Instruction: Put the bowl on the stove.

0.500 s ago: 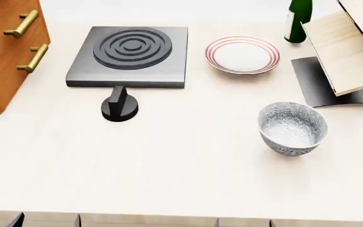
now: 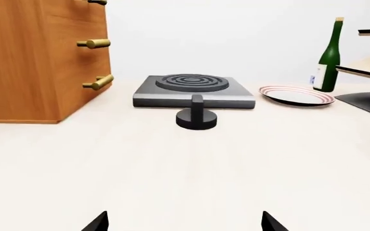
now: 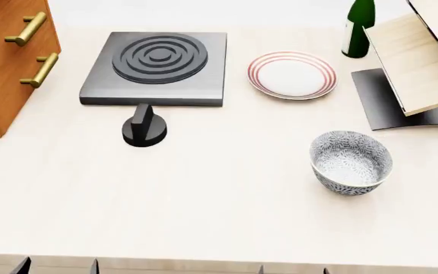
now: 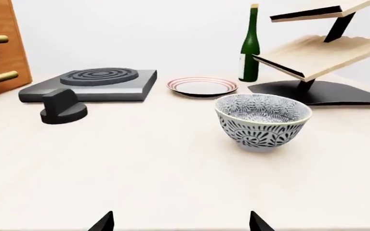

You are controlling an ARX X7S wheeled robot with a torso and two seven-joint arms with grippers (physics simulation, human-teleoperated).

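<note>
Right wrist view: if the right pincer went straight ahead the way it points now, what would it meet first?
Most likely the bowl, which stands upright on the table just right of centre ahead of the pincer's fingertips. The ground between looks free. Whether it would hit the bowl squarely or clip its side is unclear.

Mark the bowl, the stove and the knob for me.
bowl [image 3: 351,162]: head view, inner wall below the rim.
stove [image 3: 159,56]: head view, centre of the ringed burner.
knob [image 3: 144,129]: head view, raised grip on the round base.
</note>
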